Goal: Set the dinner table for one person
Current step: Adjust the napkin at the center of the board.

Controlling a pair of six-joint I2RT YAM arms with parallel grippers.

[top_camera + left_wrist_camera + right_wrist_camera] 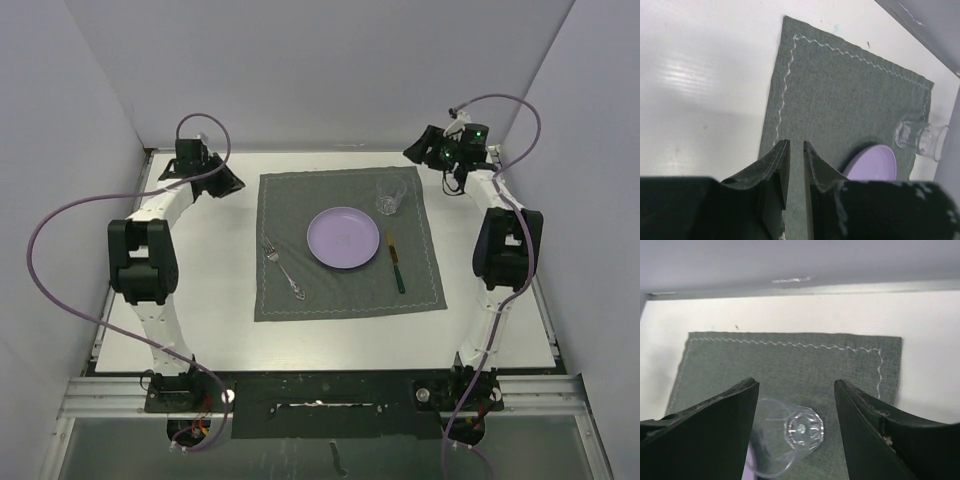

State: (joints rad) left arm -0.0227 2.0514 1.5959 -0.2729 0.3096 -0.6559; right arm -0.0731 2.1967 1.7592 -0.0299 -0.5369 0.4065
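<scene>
The white dinner table (500, 320) carries a dark grey stitched placemat (345, 290). On the mat stand a purple plate (343, 238) at the middle, a fork (283, 268) to its left, a green-handled knife (396, 264) to its right and a clear glass (390, 197) at the plate's far right. My left gripper (232, 184) hovers off the mat's far left corner; its fingers are almost together with nothing between them (796, 145). My right gripper (412, 152) hovers beyond the mat's far right corner, open and empty (796, 385), above and apart from the glass (795, 435).
White walls close in the table on the left, back and right. A metal rail (320, 395) runs along the near edge with both arm bases. The left wrist view shows the plate (872, 162) and glass (920, 140) ahead on the mat (840, 95).
</scene>
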